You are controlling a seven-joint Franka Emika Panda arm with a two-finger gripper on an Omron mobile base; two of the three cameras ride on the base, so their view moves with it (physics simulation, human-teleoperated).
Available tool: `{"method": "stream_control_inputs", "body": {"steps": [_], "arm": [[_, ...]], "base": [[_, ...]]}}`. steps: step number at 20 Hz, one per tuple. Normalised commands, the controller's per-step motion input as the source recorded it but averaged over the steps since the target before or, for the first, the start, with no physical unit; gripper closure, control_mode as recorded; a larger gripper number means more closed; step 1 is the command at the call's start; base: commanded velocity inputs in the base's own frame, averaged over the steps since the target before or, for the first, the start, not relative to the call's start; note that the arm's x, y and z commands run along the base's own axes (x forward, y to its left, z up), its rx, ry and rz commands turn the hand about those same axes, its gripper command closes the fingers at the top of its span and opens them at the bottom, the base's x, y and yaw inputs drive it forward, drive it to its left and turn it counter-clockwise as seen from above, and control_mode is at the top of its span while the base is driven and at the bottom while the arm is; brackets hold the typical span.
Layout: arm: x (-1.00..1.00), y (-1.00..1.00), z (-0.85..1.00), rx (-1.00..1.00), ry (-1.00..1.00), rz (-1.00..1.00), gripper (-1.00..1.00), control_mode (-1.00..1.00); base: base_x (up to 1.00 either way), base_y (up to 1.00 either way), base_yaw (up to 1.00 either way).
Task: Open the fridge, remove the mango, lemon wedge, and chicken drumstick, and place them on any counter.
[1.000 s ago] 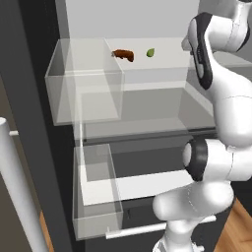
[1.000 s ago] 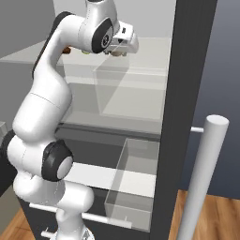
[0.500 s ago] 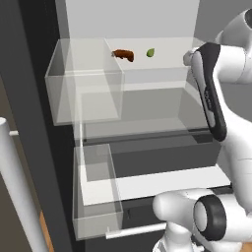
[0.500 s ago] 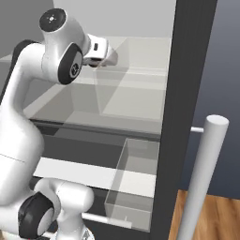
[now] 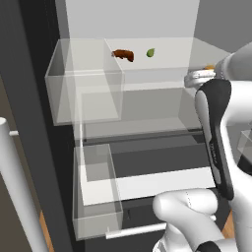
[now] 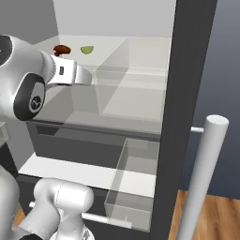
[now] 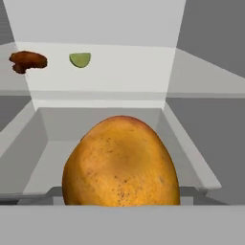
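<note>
Filling the lower middle of the hand view, the mango (image 7: 122,162) sits in the gripper's (image 5: 201,75) wide-set clamp, drumstick (image 7: 27,61) far upper left.

Warm wooden floor (image 6: 220,213) down low, a plain grey wall (image 6: 225,84) rising behind, soft even light throughout.

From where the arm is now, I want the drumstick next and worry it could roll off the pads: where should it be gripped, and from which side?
Grip the chicken drumstick across its narrow width at mid-length, probably coming straight in from the open fridge front. It lies lengthwise across the shelf, left of the lemon wedge, with free room around it.
</note>
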Motion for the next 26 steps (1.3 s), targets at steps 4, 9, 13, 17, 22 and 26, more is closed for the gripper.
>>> {"method": "stream_control_inputs", "body": {"steps": [4,9,13,17,22,26], "arm": [[-1.00,0.02,0.00,0.00,0.00,0.01,1.00,-1.00],[-0.70,0.14,0.00,0.00,0.00,0.08,1.00,-1.00],[-0.04,0.03,0.00,0.00,0.00,0.02,1.00,-1.00],[0.00,0.00,0.00,0.00,0.00,0.00,1.00,-1.00],[0.00,0.00,0.00,0.00,0.00,0.00,1.00,1.00],[0.00,0.00,0.00,0.00,0.00,0.00,1.00,1.00]], "base": [[0.00,0.00,0.00],[0.00,0.00,0.00],[0.00,0.00,0.00],[0.00,0.00,0.00],[0.00,0.00,0.00],[-0.54,0.00,0.00]]}}
